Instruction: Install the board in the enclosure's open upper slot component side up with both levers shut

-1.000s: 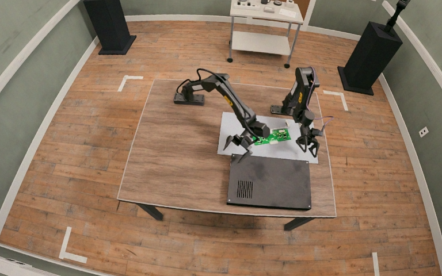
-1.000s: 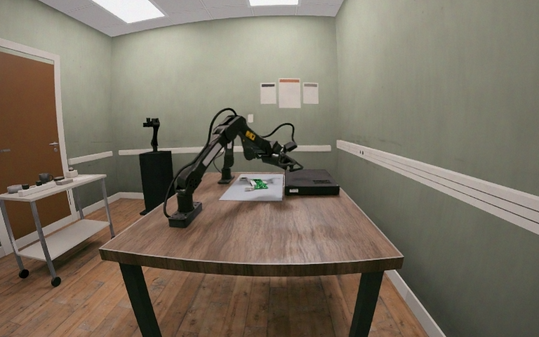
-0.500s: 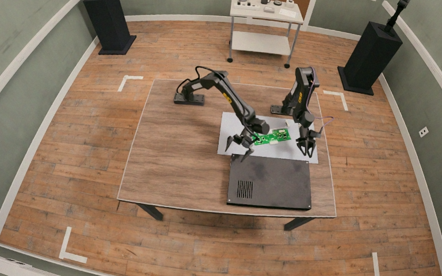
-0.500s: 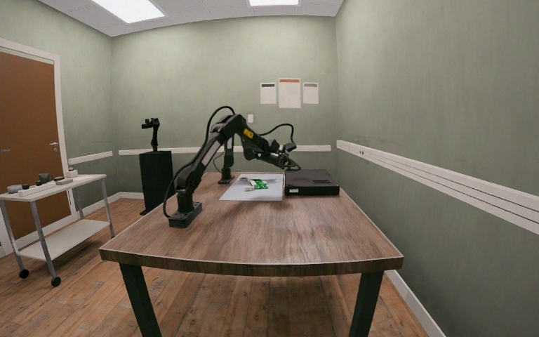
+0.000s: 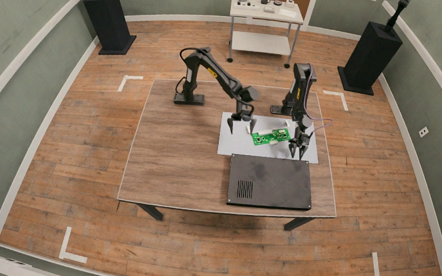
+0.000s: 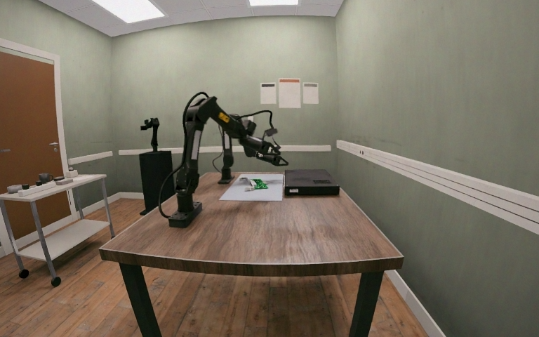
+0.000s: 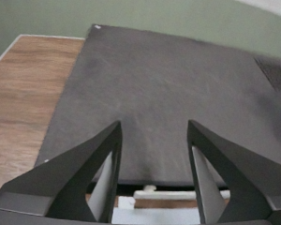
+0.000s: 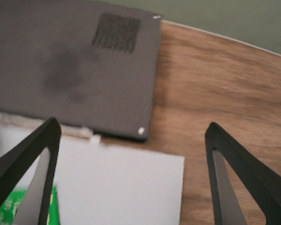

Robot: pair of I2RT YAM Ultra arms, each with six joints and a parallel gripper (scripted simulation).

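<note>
The green board (image 5: 269, 137) (image 6: 259, 183) (image 8: 10, 206) lies component side up on the pale mat. Its white levers (image 5: 248, 129) (image 5: 287, 123) appear to stick out from the panel edge; their exact angle is unclear. The black enclosure (image 5: 274, 184) (image 6: 310, 177) (image 7: 145, 84) (image 8: 33, 70) stands on the bench beyond the mat. Its upper slot is not visible. My left gripper (image 5: 296, 157) (image 7: 154, 127) is half open and empty, above the mat beside the enclosure. My right gripper (image 5: 241, 132) (image 8: 134, 126) is wide open and empty, above the mat beside the board.
The mat (image 5: 228, 145) (image 6: 272, 196) (image 8: 131, 183) lies between the arm bases and the enclosure. A pale bar (image 7: 166, 194) (image 8: 37, 125) runs along the enclosure's mat-facing side. The enclosure's far side stands close to the bench's edge (image 5: 182, 207). A white cart stands beyond the bench.
</note>
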